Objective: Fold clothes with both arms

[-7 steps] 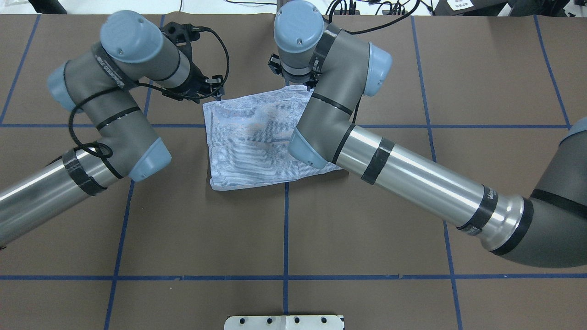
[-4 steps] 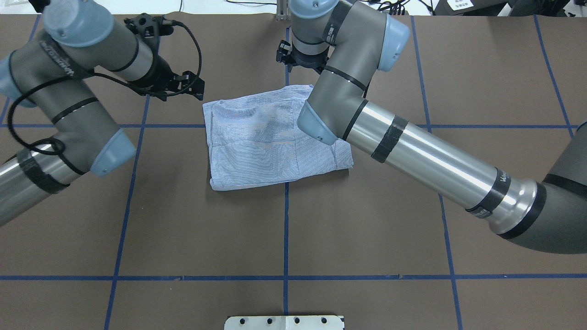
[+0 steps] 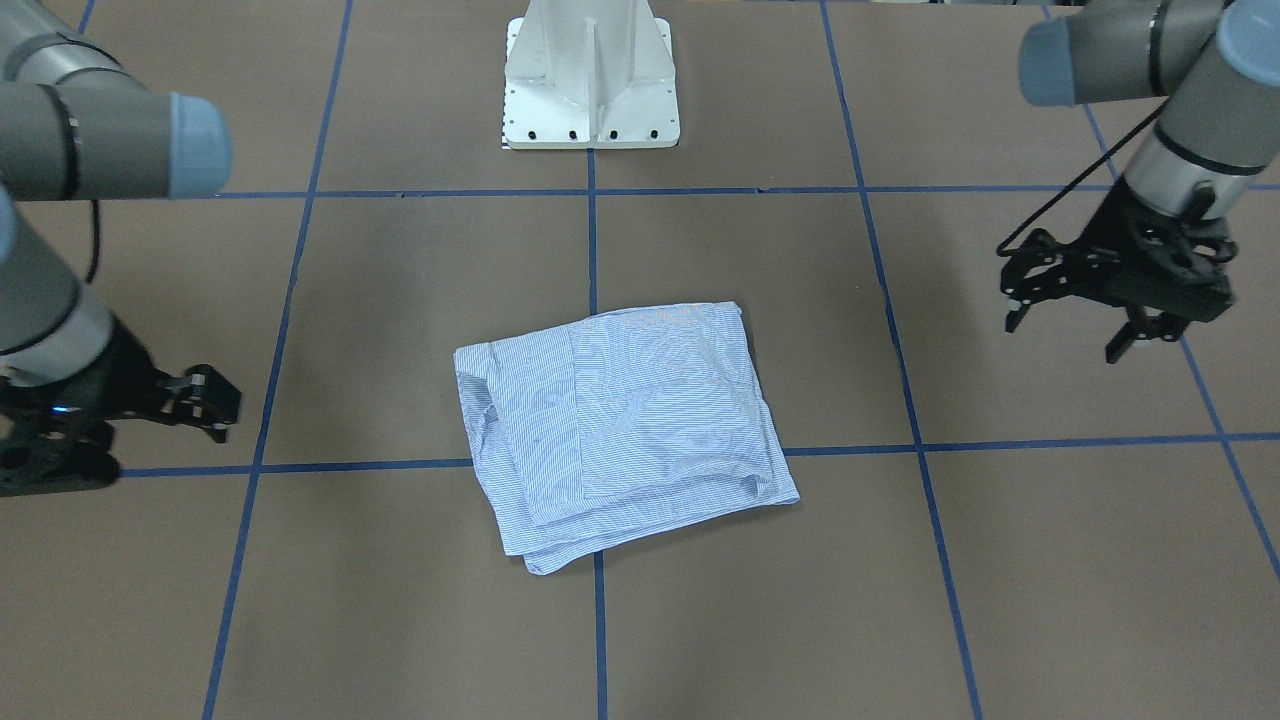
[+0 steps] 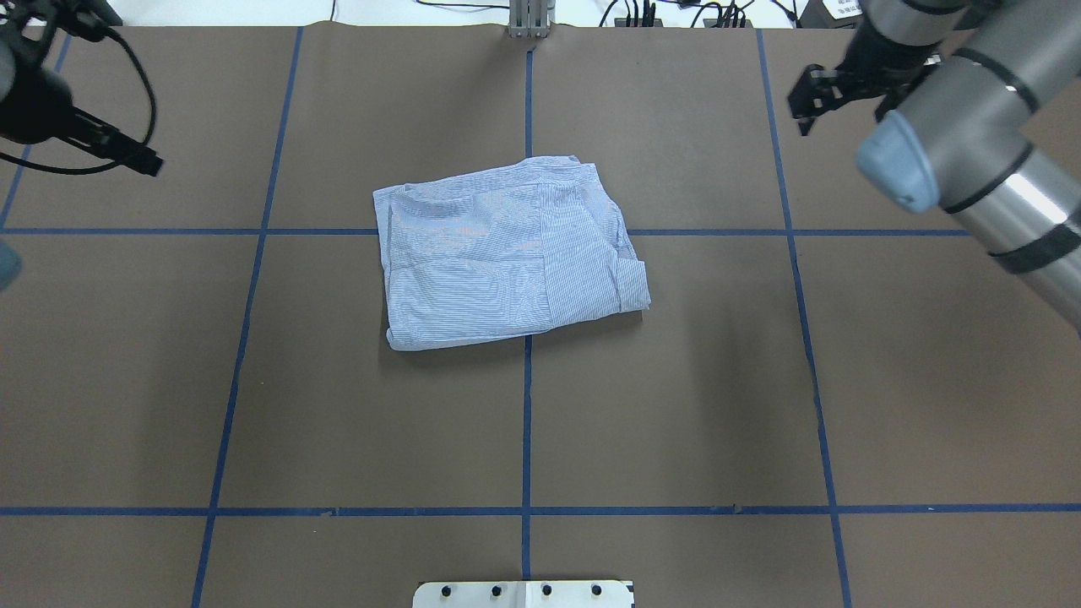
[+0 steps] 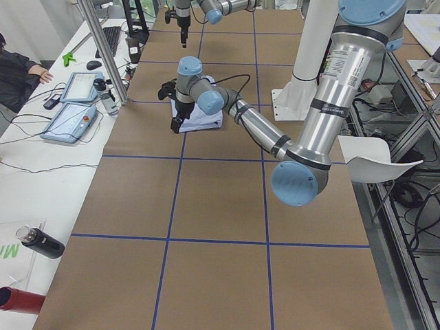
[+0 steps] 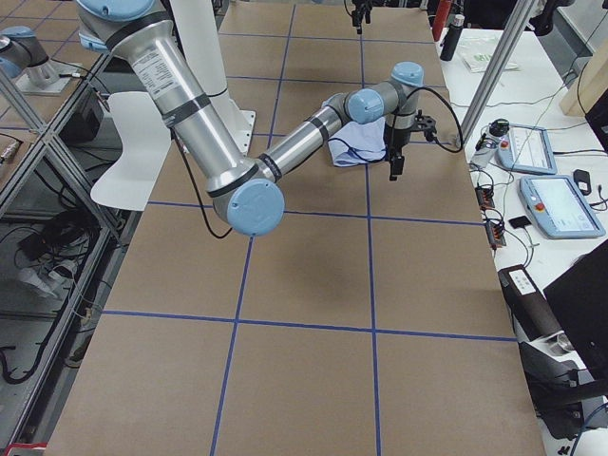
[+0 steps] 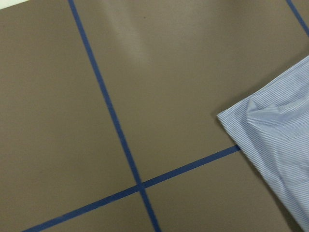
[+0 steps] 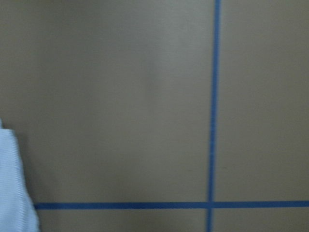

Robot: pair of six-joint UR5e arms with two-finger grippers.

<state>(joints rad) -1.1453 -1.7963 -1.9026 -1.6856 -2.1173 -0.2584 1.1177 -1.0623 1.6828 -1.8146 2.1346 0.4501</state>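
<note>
Folded shirt (image 4: 507, 253) lying mid-table (image 4: 676, 405), both grippers clear of it.
The left gripper (image 3: 1066, 335) and right gripper (image 3: 215, 405) hang spread and empty, well apart from the cloth. Risk: a low-sweeping finger could snag the stepped edges (the layers sit uneven) and undo the fold. Bare table surrounds the shirt.

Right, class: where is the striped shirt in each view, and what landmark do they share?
Front-facing: shirt centre, slightly low.
Overhead: shirt centre, slightly high.
Exterior left: shirt upper middle, partly hidden.
Exterior right: shirt upper middle, partly hidden.
Left wrist: shirt at lower right edge.
Right wrist: shirt sliver, bottom left.
Landmark: blue tape line running under it.
</note>
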